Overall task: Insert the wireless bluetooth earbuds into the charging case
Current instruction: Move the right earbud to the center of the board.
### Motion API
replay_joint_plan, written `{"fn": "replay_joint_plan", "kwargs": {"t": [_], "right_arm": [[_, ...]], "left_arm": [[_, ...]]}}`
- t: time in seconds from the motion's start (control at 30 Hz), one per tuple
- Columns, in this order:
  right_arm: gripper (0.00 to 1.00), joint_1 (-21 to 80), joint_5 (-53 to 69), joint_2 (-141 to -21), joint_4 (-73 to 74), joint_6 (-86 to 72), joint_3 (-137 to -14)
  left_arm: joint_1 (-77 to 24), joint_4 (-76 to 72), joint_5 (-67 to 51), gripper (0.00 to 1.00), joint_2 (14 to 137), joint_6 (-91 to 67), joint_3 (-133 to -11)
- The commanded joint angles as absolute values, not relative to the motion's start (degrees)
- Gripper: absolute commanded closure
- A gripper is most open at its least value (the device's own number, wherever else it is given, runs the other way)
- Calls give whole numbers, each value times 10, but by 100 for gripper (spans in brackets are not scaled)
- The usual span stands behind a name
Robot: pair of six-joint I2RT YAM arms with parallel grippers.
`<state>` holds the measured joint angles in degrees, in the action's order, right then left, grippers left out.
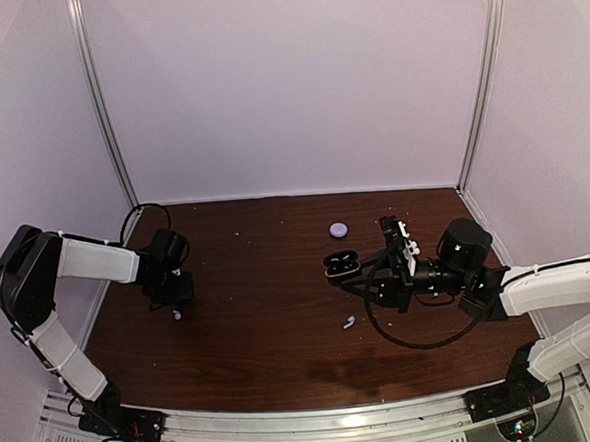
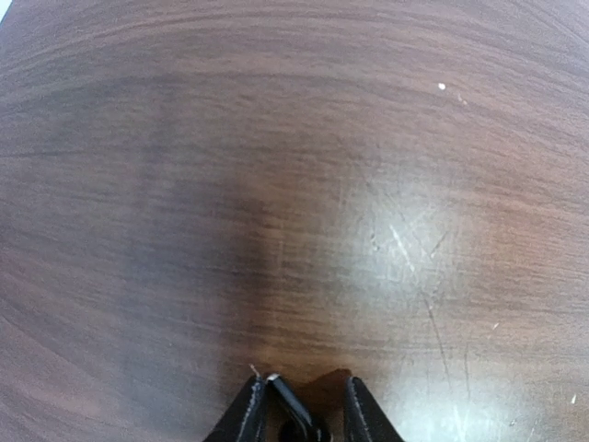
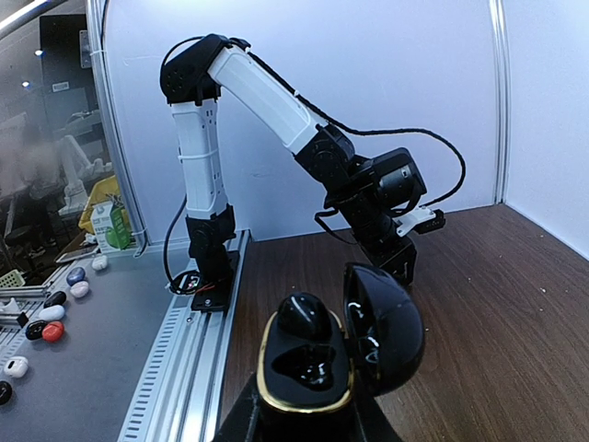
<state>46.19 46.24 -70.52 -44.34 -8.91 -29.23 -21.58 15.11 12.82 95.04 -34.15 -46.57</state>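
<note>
Evidently presenting it for loading, the right fingers (image 3: 304, 425) clenched the open black charging case (image 1: 340, 263) right of centre. One pale earbud (image 1: 348, 322) lay on the surface (image 1: 261, 323) just below; whether the left fingers (image 2: 304, 414) were clenched was unclear.

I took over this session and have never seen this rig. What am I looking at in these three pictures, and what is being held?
Two robot arms, left and right, are bolted at a wooden table. One picture looks down from above; the other two come from a camera on each wrist. The right fingers grip an open black case with a gold rim. On the table lie a small white earbud and a round lavender object. The left fingers point down at the table, beside another small white piece; whether they hold anything is unclear.
</note>
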Motion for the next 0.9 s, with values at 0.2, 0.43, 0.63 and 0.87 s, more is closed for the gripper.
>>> {"fn": "replay_joint_plan", "kwargs": {"t": [0.2,0.43,0.63,0.87], "right_arm": [[100,458,454,-699,-441,-78,-296],[100,458,452,-697,-439,-76,-295],[100,458,449,-690,-436,-75,-293],[100,457,447,-671,-425,-72,-288]], "left_arm": [[-256,142,96,78,977,-321,-484],[-328,128,26,85,1004,-305,-512],[-418,100,-57,90,1077,-303,-571],[-495,101,-104,91,1140,-282,-660]]}}
